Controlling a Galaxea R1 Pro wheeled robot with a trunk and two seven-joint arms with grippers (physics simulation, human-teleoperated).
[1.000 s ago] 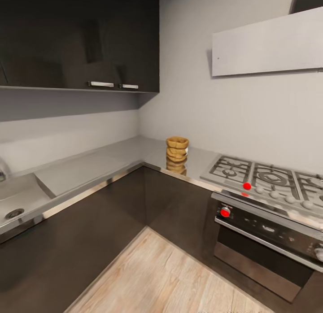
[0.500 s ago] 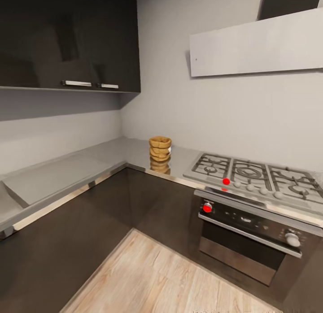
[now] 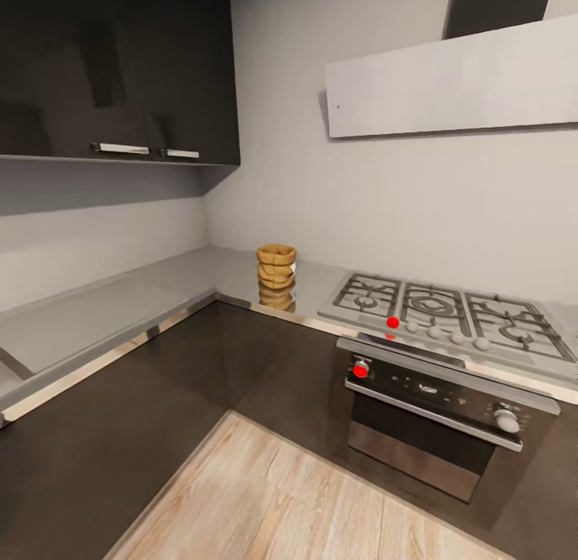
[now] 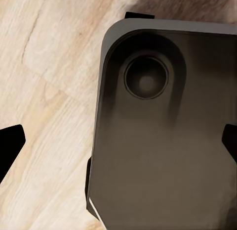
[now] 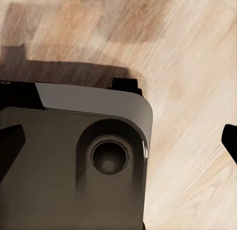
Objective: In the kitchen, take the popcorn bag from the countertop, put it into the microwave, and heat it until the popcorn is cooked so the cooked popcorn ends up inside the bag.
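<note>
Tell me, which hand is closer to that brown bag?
Cannot tell: the left hand and right hand both point down at the wooden floor, while the popcorn bag stands on the countertop left of the hob.

The popcorn bag (image 3: 276, 265) stands on the countertop (image 3: 193, 275) near its corner, with the gas hob (image 3: 449, 315) to its right. The oven (image 3: 433, 407) sits below the hob. Beneath both claws lie the robot's base (image 4: 163, 141) and wooden floor (image 4: 44, 91).

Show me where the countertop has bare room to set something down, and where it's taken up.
Bare patches: the countertop run along the left wall under the dark upper cabinets, and the strip between the popcorn bag and the gas hob. The corner behind the bag also looks bare. Taken up: the bag's spot near the inner corner, and the hob's grates on the right.
</note>
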